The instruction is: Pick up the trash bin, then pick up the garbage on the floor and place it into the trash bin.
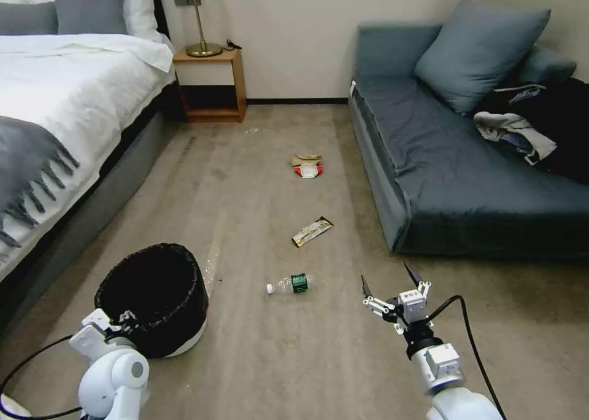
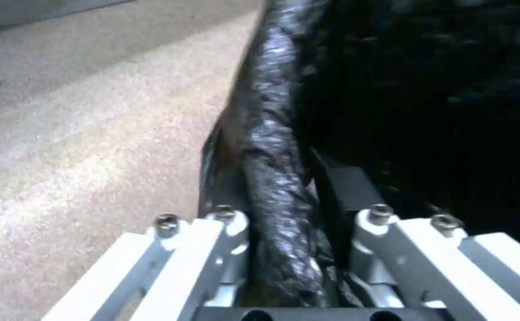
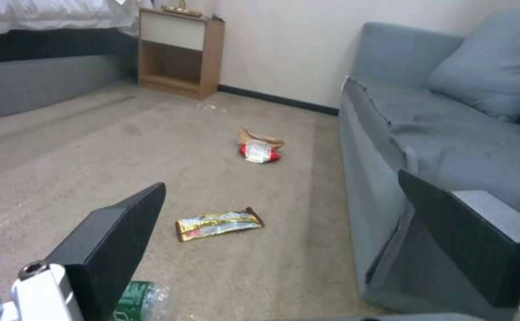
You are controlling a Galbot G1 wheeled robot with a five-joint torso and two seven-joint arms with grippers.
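So far, only the first step: left gripper [image 2: 289, 249] fingers clamp the trash bin [image 1: 153, 297] rim. Right gripper [image 1: 394, 285], fingers spread, hovers near the bottle [image 1: 290, 283]; wrapper [image 1: 311, 231] and packet [image 1: 308, 171] lie on the floor.

Black-lined trash bin [image 1: 153, 297] upright; garbage [image 1: 291, 283] scattered on carpet.

The beige carpeted floor [image 1: 257, 358] is carrying the trash bin [image 1: 153, 297] near the bed-side edge. A clear bottle [image 1: 289, 283], a gold-and-black wrapper [image 1: 311, 231] and, towards the far wall, a red-and-white packet [image 1: 308, 171] touching crumpled tan paper [image 1: 305, 159] are lying along its middle.
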